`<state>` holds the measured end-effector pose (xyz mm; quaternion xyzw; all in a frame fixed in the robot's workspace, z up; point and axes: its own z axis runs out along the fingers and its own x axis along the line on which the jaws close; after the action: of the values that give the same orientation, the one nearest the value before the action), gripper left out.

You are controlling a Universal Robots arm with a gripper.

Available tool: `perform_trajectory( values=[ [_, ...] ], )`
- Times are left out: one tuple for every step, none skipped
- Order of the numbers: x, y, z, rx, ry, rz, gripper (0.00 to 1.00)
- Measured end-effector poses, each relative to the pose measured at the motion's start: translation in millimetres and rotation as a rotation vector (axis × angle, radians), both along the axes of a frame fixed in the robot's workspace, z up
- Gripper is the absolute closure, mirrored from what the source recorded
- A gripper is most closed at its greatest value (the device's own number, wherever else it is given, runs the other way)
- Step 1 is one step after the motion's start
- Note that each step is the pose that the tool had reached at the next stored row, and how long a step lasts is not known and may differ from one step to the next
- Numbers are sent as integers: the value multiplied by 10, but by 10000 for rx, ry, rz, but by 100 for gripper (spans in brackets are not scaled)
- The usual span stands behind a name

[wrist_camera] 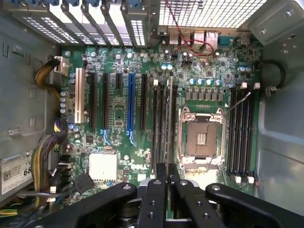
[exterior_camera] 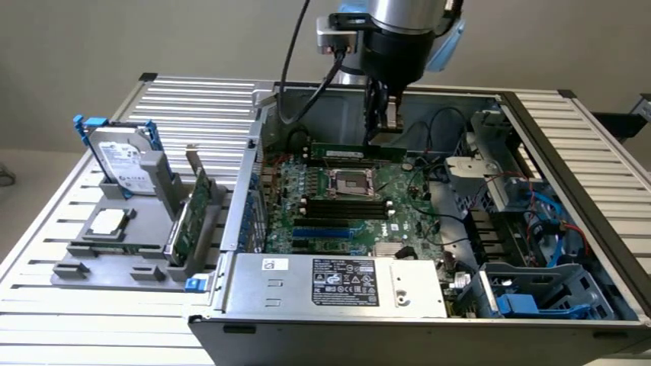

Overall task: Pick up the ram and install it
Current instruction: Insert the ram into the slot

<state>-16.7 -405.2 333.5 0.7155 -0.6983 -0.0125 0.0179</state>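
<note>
The ram (exterior_camera: 356, 151) stands on edge over the slots on the near side of the CPU socket (exterior_camera: 355, 181), inside an open computer case (exterior_camera: 305, 99). It is held near its middle by the gripper (exterior_camera: 383, 133). It is not seated yet. The arm drops straight down from above, its cable trailing over the case wall. In the wrist view the fingers (wrist_camera: 159, 190) are pinched almost together, and the ram's (wrist_camera: 169, 123) thin top edge runs out from between them across the motherboard (wrist_camera: 118, 142). The case lies on a slatted metal table (exterior_camera: 194, 99). A hard drive (exterior_camera: 124, 162) and a green card (exterior_camera: 188, 221) stand in grey holders towards the exterior view's left, before a plain pale wall.
</note>
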Motion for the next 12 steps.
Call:
perform_trajectory(
  values=[
    [0,-19,-18,0,0,0,87],
    [0,-38,-37,1,-1,0,87],
    [0,-56,-55,1,-1,0,87],
    [0,-74,-72,0,0,0,87],
    [0,-91,-91,1,-1,0,87],
    [0,-105,-109,1,-1,0,87],
    [0,-118,-126,1,0,0,87],
    [-1,-130,-145,2,-1,5,87],
    [-1,-139,-163,1,0,15,87],
    [-2,-148,-182,-1,0,31,87],
    [-4,-154,-200,-1,1,56,87],
    [-6,-158,-218,1,0,94,87]
  ],
)
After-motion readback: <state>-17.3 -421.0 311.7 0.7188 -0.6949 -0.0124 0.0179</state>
